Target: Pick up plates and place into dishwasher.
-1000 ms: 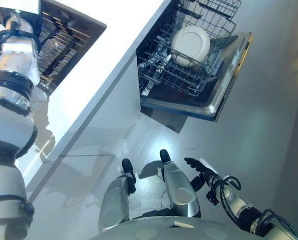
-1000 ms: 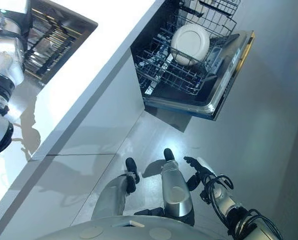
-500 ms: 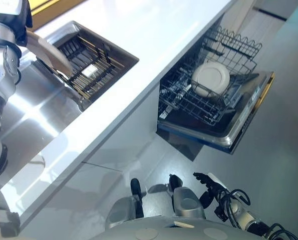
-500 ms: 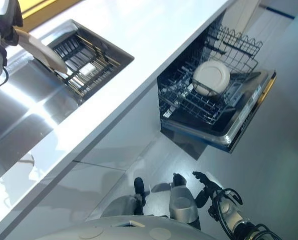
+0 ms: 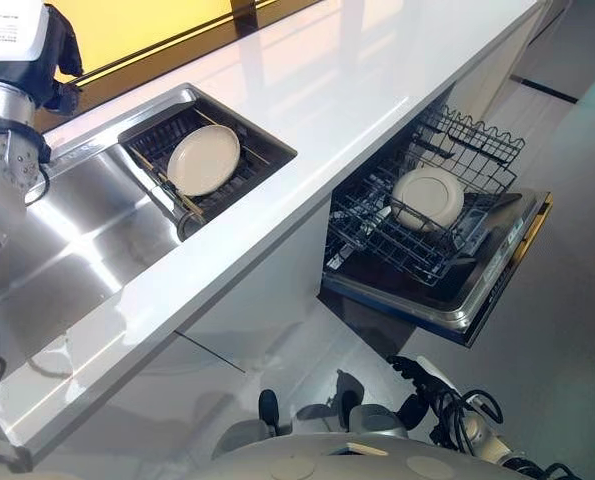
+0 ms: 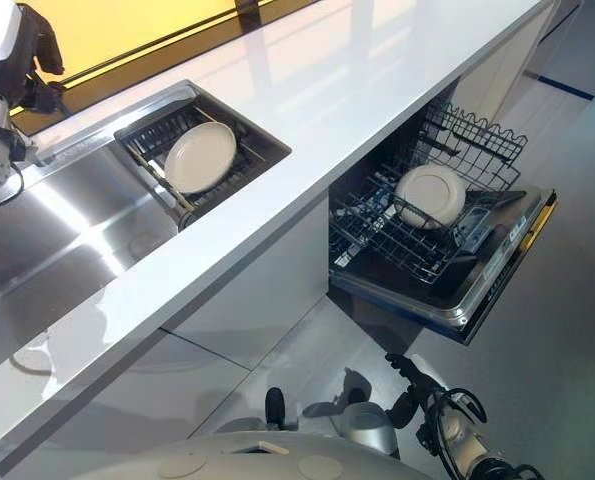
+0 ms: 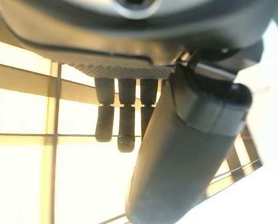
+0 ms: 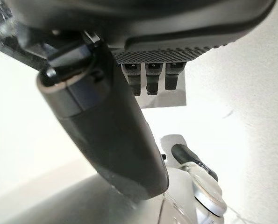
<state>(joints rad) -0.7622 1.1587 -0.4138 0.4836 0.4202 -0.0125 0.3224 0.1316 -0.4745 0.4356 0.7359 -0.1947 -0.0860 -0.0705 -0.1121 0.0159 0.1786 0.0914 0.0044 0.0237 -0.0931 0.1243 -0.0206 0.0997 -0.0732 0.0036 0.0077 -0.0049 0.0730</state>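
Left eye view, left hand (image 5: 62, 60): upper left, fingers closed, holding nothing.
Sink plate (image 5: 204, 160): lying in the sink rack (image 5: 157, 150), just right of that hand, so left arm's way nearer.
Dishwasher plate (image 5: 428, 197): racked, centre right.
Right hand (image 5: 417, 385): bottom right, fingers loose, empty.

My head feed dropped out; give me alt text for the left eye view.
A white plate lies in the sink rack, another plate stands in the open dishwasher's lower rack. The left hand is raised above the sink, closed.

the plate (image 5: 203, 160) has left the left robot hand (image 5: 65, 62) and now lies in the sink rack (image 5: 239, 175).
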